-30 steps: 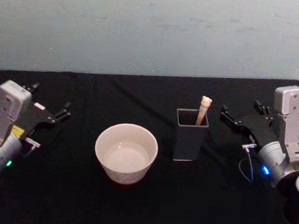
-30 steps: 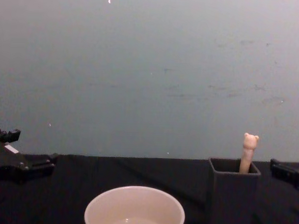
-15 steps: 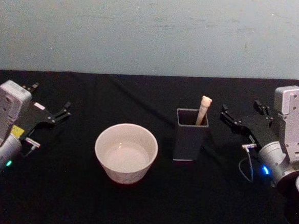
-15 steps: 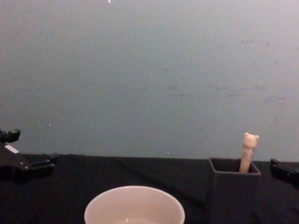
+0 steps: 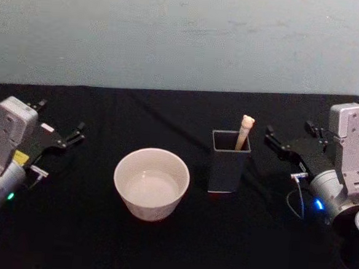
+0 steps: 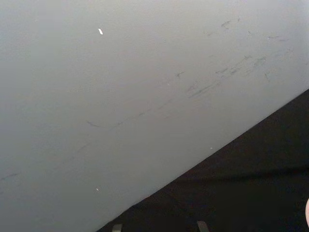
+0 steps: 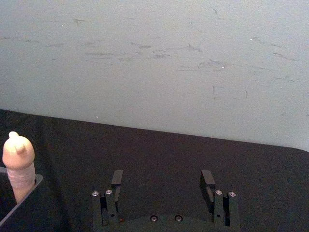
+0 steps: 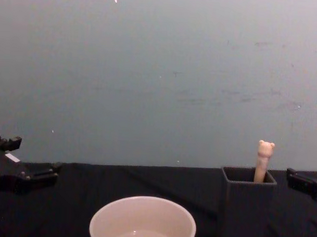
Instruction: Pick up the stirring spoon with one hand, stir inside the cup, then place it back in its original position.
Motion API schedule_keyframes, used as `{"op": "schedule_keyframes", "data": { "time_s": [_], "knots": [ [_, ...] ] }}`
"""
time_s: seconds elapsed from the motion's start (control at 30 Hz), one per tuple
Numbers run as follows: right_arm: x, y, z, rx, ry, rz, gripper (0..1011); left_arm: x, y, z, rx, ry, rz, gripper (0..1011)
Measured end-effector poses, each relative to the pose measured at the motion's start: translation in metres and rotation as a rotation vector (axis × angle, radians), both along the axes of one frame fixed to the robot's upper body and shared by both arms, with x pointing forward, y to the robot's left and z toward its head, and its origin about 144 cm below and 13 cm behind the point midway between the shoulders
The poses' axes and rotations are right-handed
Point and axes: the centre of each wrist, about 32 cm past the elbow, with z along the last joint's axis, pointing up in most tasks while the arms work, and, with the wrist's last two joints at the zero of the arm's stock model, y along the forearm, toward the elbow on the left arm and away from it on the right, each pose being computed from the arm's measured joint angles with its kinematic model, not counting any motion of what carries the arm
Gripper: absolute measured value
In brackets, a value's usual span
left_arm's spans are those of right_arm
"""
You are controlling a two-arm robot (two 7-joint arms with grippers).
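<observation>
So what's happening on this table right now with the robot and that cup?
Nothing is being handled yet. The slim beige bear-topped stirring spoon stands in the tall dark grey square holder, to the right of the wide cream-pink cup on the black table. The right gripper hovers just right of the holder, its fingers open and empty. The left gripper sits parked at the far left, away from the cup.

Scuffed grey-blue wall [image 8: 160, 77], black tabletop [image 5: 86, 239]
</observation>
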Motion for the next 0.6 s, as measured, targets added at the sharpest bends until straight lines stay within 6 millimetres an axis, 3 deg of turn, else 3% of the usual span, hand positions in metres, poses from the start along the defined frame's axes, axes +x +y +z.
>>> {"op": "schedule_keyframes", "data": {
  "time_s": [0.6],
  "knots": [
    [0.0,0.0,0.0,0.0,0.0,0.0,1004,0.0,0.0,0.0,0.0,0.0,0.0,1001]
  ]
}}
